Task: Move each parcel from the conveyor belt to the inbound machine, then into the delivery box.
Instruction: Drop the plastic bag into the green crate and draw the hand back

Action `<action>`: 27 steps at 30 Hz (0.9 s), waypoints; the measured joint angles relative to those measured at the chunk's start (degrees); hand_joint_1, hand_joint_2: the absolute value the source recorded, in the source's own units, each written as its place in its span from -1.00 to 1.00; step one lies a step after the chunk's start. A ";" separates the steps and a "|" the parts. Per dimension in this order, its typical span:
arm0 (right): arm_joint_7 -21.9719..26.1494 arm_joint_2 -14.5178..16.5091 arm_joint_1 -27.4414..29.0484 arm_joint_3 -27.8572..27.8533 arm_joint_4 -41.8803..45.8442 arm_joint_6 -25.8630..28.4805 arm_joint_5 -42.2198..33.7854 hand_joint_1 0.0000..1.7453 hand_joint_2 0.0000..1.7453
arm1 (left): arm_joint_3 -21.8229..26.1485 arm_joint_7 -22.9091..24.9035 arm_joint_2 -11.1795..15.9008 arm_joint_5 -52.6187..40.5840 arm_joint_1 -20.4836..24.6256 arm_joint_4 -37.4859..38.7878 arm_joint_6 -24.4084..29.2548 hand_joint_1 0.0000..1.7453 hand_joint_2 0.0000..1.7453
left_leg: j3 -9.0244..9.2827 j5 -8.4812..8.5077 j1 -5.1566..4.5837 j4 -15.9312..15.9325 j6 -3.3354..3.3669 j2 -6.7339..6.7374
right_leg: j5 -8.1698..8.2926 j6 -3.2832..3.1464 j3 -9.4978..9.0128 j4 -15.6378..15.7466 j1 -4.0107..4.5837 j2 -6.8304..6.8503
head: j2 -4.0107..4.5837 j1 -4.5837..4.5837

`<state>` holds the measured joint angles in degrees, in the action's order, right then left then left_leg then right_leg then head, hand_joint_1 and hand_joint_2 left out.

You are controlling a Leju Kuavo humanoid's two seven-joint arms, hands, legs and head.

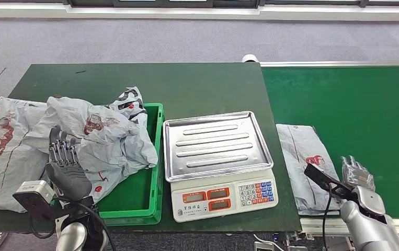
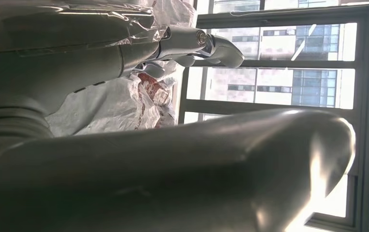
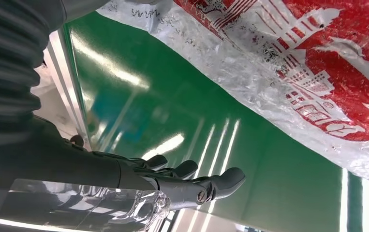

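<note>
A grey plastic parcel [image 1: 306, 162] with a red print lay flat at the near end of the green conveyor belt [image 1: 354, 110], just beside the weighing scale [image 1: 218, 162], whose steel tray sat bare. The robot's right hand [image 1: 357, 175] hovered at the parcel's right edge, fingers spread and holding nothing; the right wrist view showed them stretched out over the belt with the crinkled film close by. The left hand [image 1: 66, 162] rested, fingers extended and gripping nothing, against a pile of similar bags [image 1: 98, 138] heaped over the green crate [image 1: 145, 193] and onto the dark table [image 1: 150, 83].

The parcel looked light, soft and limp, its glossy film likely slippery and apt to sag or fold when lifted. A grasp across the edge nearest the hand, gathering some film between thumb and fingers, seemed the safest hold; the flat middle offered nothing to grip. Weighing had yet to begin for this bag.
</note>
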<state>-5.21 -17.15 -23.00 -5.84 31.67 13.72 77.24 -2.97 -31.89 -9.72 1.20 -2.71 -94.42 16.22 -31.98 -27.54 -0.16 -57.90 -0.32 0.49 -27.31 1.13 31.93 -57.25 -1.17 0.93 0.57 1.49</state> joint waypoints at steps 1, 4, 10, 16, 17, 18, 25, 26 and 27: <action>0.30 0.09 -0.20 0.00 -0.43 -0.30 -0.33 -1.00 1.00 | 0.00 -0.15 0.02 0.00 0.01 0.01 0.04 -1.00 -1.00 | 0.00 0.00 0.00 0.00 0.00 0.00 | 0.00 0.00 0.00 0.00 0.00 0.00 | 0.00 0.00; 1.34 0.81 -0.78 -0.01 -2.01 -1.21 -1.53 -1.00 1.00 | 0.00 -0.64 0.13 0.00 0.12 0.27 0.18 -1.00 -1.00 | 0.02 0.00 0.01 0.00 0.00 0.02 | 0.00 0.00 0.00 0.00 0.01 -0.01 | 0.00 0.00; 2.87 2.75 -1.06 -0.02 -3.75 -1.22 -2.36 -1.00 1.00 | 0.00 -2.08 0.31 0.18 0.29 0.78 1.28 -1.00 -1.00 | 0.08 0.00 0.11 0.00 -0.01 0.14 | 0.01 -0.01 -0.03 0.00 0.12 -0.13 | 0.00 0.00; 10.48 7.82 -1.38 -0.31 -5.22 -3.09 -7.23 1.00 1.00 | -0.22 -2.33 0.37 0.17 0.20 0.72 2.53 -1.00 -1.00 | 0.25 -0.04 0.29 0.00 -0.06 0.55 | 0.09 -0.13 -0.06 0.02 0.29 -0.48 | 0.00 0.00; 11.21 8.97 -1.46 -0.34 -5.53 -3.02 -7.62 1.00 1.00 | -0.36 -2.32 0.37 0.17 0.33 0.72 2.75 -1.00 -1.00 | 0.29 -0.05 0.30 0.00 -0.08 0.66 | 0.12 -0.18 -0.06 0.02 0.32 -0.58 | 0.00 0.00; 11.71 10.00 -1.62 -0.35 -5.87 -2.91 -7.87 1.00 1.00 | -0.50 -2.30 0.37 0.17 0.48 0.70 3.03 -1.00 -1.00 | 0.31 -0.05 0.31 0.00 -0.09 0.75 | 0.15 -0.23 -0.07 0.02 0.34 -0.67 | 0.00 0.00; 16.10 12.97 -3.34 -0.29 -6.43 -3.15 -13.99 1.00 1.00 | -0.74 -2.25 0.50 0.37 0.57 -0.16 3.78 -1.00 -1.00 | -0.02 0.00 0.33 0.01 -0.29 0.94 | 0.26 -0.39 -0.01 -0.01 0.50 -0.87 | 0.00 0.00; 16.54 13.08 -3.33 -0.20 -6.06 -3.34 -15.05 1.00 1.00 | -0.74 -2.27 0.54 0.45 0.54 -0.24 3.78 -1.00 -1.00 | 0.02 0.02 0.34 0.01 -0.32 0.94 | 0.28 -0.43 0.04 -0.02 0.52 -0.87 | 0.00 0.00; 16.87 13.16 -3.21 -0.09 -5.50 -3.61 -16.05 1.00 1.00 | -0.74 -2.28 0.58 0.52 0.52 -0.32 3.78 -1.00 -1.00 | 0.06 0.05 0.35 0.01 -0.36 0.94 | 0.31 -0.47 0.10 -0.03 0.53 -0.88 | 0.00 0.00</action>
<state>11.65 -3.98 -26.22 -5.92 26.17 10.11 61.19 -3.72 -34.17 -9.14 1.72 -2.19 -94.74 20.00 -31.92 -27.50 0.19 -57.89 -0.68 1.43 -27.00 0.66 32.03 -57.28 -0.64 0.05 0.57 1.49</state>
